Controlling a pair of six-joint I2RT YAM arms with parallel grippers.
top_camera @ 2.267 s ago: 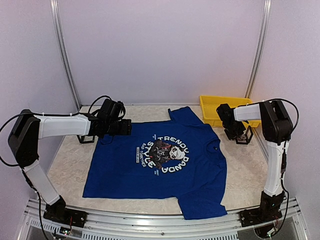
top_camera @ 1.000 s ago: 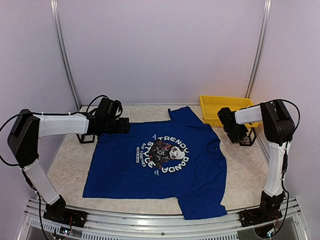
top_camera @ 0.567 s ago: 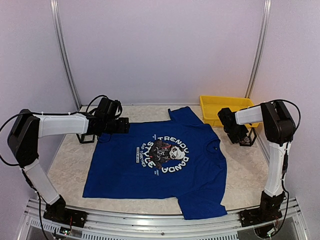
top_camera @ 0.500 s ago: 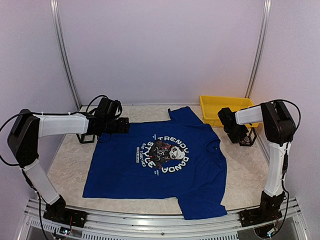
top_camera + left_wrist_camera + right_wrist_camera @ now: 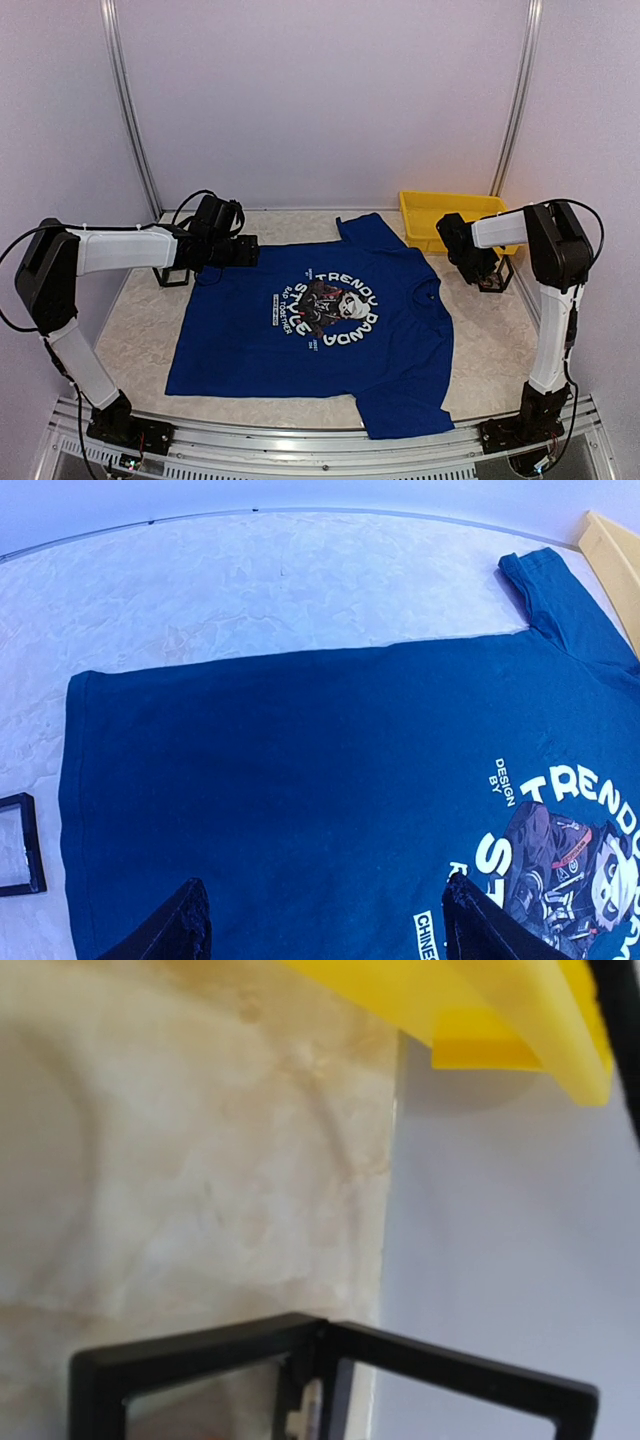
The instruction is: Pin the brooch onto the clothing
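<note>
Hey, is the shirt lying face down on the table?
No, the shirt lies spread flat with its white panda print facing up.

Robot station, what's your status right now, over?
Left tool open above blue T-shirt. Right tool down by black frame near yellow bin, grip unclear. T-shirt flat, nothing visibly pinned. Nothing blocking.
</note>
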